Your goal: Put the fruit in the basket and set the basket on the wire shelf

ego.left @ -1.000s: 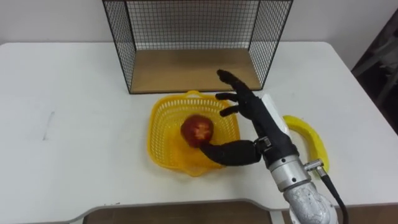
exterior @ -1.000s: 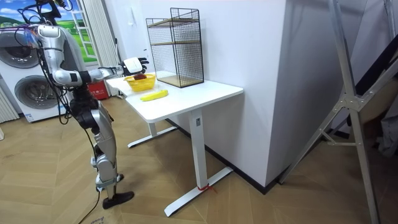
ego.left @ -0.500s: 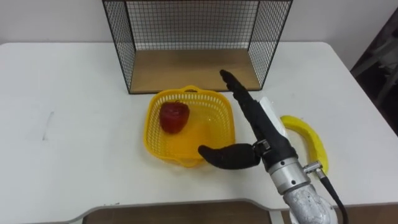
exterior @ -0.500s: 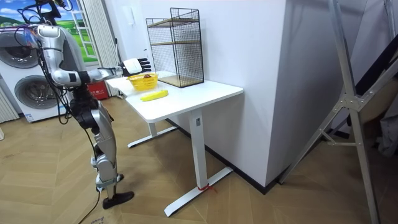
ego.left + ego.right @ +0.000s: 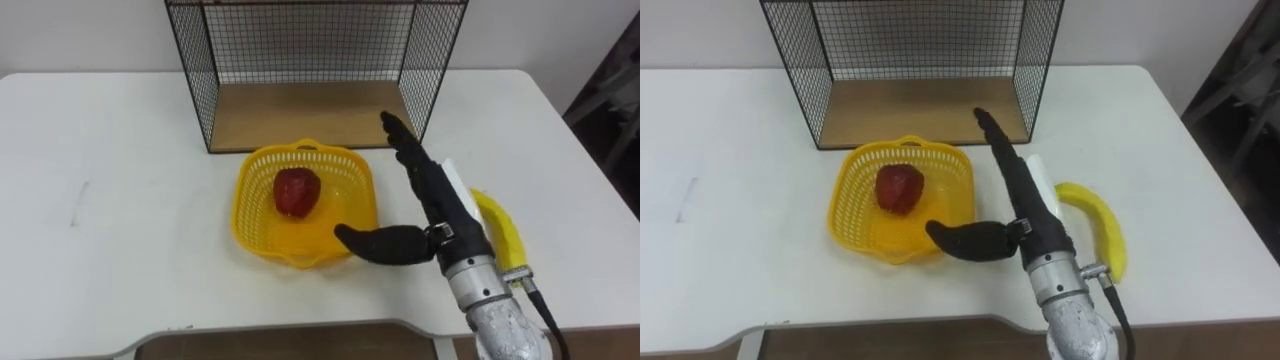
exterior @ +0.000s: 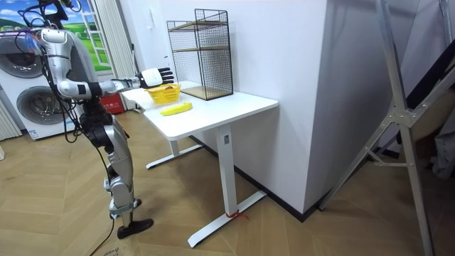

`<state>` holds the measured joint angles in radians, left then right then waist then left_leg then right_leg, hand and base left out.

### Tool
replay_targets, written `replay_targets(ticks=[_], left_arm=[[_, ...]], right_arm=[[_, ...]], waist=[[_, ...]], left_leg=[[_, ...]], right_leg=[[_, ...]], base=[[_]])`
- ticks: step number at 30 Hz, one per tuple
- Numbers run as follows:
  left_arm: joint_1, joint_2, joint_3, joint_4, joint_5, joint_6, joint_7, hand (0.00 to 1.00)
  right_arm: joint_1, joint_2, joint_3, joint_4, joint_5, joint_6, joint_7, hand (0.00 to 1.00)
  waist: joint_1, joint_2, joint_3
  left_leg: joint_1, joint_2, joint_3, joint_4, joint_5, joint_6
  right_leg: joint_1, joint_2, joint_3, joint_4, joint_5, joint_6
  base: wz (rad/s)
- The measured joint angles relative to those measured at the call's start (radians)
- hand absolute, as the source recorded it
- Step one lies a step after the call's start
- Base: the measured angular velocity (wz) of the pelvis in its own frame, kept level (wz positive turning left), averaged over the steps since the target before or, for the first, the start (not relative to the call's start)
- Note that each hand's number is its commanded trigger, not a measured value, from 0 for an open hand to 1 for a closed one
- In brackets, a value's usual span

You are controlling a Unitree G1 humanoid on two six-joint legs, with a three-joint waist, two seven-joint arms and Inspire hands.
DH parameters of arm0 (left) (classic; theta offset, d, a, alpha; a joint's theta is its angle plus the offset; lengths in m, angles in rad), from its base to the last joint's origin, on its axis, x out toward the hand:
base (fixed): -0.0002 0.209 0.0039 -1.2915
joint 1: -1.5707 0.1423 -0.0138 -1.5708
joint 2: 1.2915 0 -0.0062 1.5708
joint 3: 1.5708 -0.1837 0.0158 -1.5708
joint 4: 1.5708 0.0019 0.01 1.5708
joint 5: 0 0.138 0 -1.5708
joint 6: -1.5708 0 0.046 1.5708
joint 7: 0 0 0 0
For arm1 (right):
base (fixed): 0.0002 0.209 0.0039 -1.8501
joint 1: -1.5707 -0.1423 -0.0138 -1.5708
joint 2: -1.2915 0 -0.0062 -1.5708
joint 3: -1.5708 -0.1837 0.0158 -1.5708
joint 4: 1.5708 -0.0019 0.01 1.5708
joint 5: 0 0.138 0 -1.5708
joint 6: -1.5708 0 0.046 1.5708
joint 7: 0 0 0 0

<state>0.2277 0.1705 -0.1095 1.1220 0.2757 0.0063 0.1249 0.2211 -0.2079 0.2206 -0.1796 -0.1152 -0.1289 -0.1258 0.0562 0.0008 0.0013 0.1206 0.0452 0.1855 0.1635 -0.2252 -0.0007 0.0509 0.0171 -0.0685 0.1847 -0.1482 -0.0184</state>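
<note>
The right hand (image 5: 438,203) lies stretched out over the table, fingers straight and pointing toward the wire shelf (image 5: 300,60), thumb spread wide to the left and holding nothing; its thumb tip reaches the near right rim of the yellow basket (image 5: 252,222) (whether it touches, I cannot tell). In the basket sits a red fruit (image 5: 297,191), toward the back. The banana (image 5: 503,240) lies on the table just right of the hand, outside the basket. The basket stands just in front of the shelf's wooden bottom board (image 5: 300,112). All rests on a white table (image 5: 120,200). The robot stands upright at the table's end, on a wooden floor (image 6: 284,235), with a washing machine (image 6: 28,107) behind it
</note>
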Motion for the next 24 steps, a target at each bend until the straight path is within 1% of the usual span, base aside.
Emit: replay_targets(ticks=[2, 5, 6, 7, 10, 13, 15, 16, 18, 19, 20, 22, 23, 24], left_arm=[[0.001, 0.001, 0.001, 0.006, 0.000, 0.000, 0.000, 0.00], [0.007, 0.002, 0.022, 0.018, -0.008, -0.001, 0.000, 0.00], [0.006, 0.004, 0.029, 0.019, -0.008, -0.001, 0.000, 0.00], [0.009, 0.007, 0.029, 0.020, -0.008, -0.001, 0.000, 0.00], [0.016, 0.008, 0.029, 0.025, -0.008, -0.003, 0.000, 0.00], [0.018, 0.008, 0.030, 0.026, -0.008, -0.009, 0.000, 0.00], [0.018, 0.008, 0.030, 0.026, -0.008, -0.010, 0.000, 0.00], [0.019, 0.008, 0.031, 0.026, -0.008, -0.010, 0.000, 0.00], [0.023, 0.008, 0.036, 0.026, -0.008, -0.010, 0.000, 0.00], [0.028, 0.008, 0.041, 0.021, -0.007, -0.009, -0.001, 0.00], [0.032, 0.007, 0.050, 0.017, -0.004, -0.009, -0.004, 0.00], [0.037, 0.006, 0.102, 0.012, 0.003, -0.009, -0.013, 0.00], [0.042, 0.006, 0.118, 0.004, 0.004, -0.007, -0.013, 0.00], [0.054, 0.005, 0.147, -0.013, 0.013, -0.005, -0.012, 0.00]], right_arm=[[0.000, -0.002, -0.016, 0.000, 0.000, 0.000, -0.023, 0.00], [-0.009, -0.002, -0.062, 0.000, -0.007, 0.000, -0.064, 0.00], [-0.020, -0.002, -0.082, -0.001, -0.008, -0.001, -0.083, 0.00], [-0.030, -0.002, -0.098, -0.005, -0.008, -0.002, -0.105, 0.00], [-0.033, -0.004, -0.137, -0.031, -0.006, -0.005, -0.153, 0.00], [-0.033, -0.008, -0.146, -0.037, -0.004, -0.016, -0.186, 0.00], [-0.033, -0.008, -0.146, -0.037, -0.007, -0.017, -0.202, 0.00], [-0.033, -0.008, -0.148, -0.035, -0.009, -0.019, -0.210, 0.00], [-0.032, -0.013, -0.152, -0.017, -0.010, -0.025, -0.226, 0.00], [-0.030, -0.015, -0.161, -0.006, -0.011, -0.025, -0.233, 0.00], [-0.031, -0.015, -0.168, 0.001, -0.012, -0.026, -0.234, 0.00], [-0.030, -0.028, -0.200, 0.026, -0.019, -0.026, -0.243, 0.00], [-0.030, -0.029, -0.210, 0.033, -0.021, -0.026, -0.244, 0.00], [-0.030, -0.031, -0.227, 0.052, -0.022, -0.026, -0.248, 0.00]], waist=[[-0.002, -0.001, -0.0007], [-0.008, -0.007, -0.0014], [-0.015, -0.010, -0.0034], [-0.022, -0.011, -0.0035], [-0.026, -0.014, -0.0046], [-0.026, -0.018, -0.0039], [-0.027, -0.021, -0.0027], [-0.029, -0.025, -0.0029], [-0.031, -0.028, -0.0003], [-0.031, -0.031, -0.0003], [-0.030, -0.032, -0.0004], [-0.028, -0.035, 0.0005], [-0.028, -0.035, 0.0005], [-0.028, -0.035, 0.0004]], left_leg=[[0.000, 0.000, 0.001, 0.000, 0.000, 0.000], [-0.003, -0.001, 0.001, 0.003, 0.000, 0.000], [-0.004, -0.001, 0.001, 0.003, 0.000, 0.000], [-0.004, -0.001, 0.001, 0.003, 0.000, 0.000], [0.000, -0.001, 0.004, 0.002, 0.000, 0.000], [0.005, -0.001, 0.003, 0.001, 0.000, 0.000], [0.006, -0.001, 0.002, 0.001, 0.000, 0.000], [0.007, -0.001, 0.002, 0.000, 0.000, 0.000], [0.015, -0.001, 0.002, -0.001, 0.000, 0.000], [0.022, -0.001, 0.001, -0.004, 0.000, 0.000], [0.023, -0.001, 0.001, -0.005, 0.000, 0.000], [0.015, -0.002, -0.002, -0.004, 0.000, 0.000], [0.014, -0.002, -0.002, -0.004, 0.000, 0.000], [0.014, -0.002, -0.004, -0.004, 0.000, 0.000]], right_leg=[[0.000, 0.000, -0.002, -0.001, 0.000, 0.000], [-0.001, -0.001, -0.004, -0.001, 0.000, 0.000], [-0.001, -0.002, -0.005, -0.001, 0.000, 0.000], [0.000, -0.002, -0.005, -0.002, 0.000, 0.001], [0.000, -0.001, -0.002, -0.002, 0.000, 0.001], [0.004, 0.000, 0.000, -0.001, 0.000, 0.001], [0.005, -0.001, 0.000, -0.002, 0.000, 0.001], [0.005, -0.001, 0.000, -0.002, -0.001, 0.001], [0.019, 0.000, -0.002, -0.015, 0.000, 0.001], [0.021, 0.000, -0.003, -0.016, 0.000, 0.001], [0.021, 0.000, -0.003, -0.017, 0.000, 0.001], [0.015, -0.001, -0.003, -0.017, 0.000, 0.001], [0.015, -0.001, -0.004, -0.017, 0.000, 0.001], [0.015, -0.001, -0.007, -0.017, 0.000, 0.001]], base=[[0.00], [0.00], [0.00], [0.00], [-0.03], [-0.01], [0.00], [0.00], [0.05], [0.05], [0.00], [0.00], [0.00], [0.06]])
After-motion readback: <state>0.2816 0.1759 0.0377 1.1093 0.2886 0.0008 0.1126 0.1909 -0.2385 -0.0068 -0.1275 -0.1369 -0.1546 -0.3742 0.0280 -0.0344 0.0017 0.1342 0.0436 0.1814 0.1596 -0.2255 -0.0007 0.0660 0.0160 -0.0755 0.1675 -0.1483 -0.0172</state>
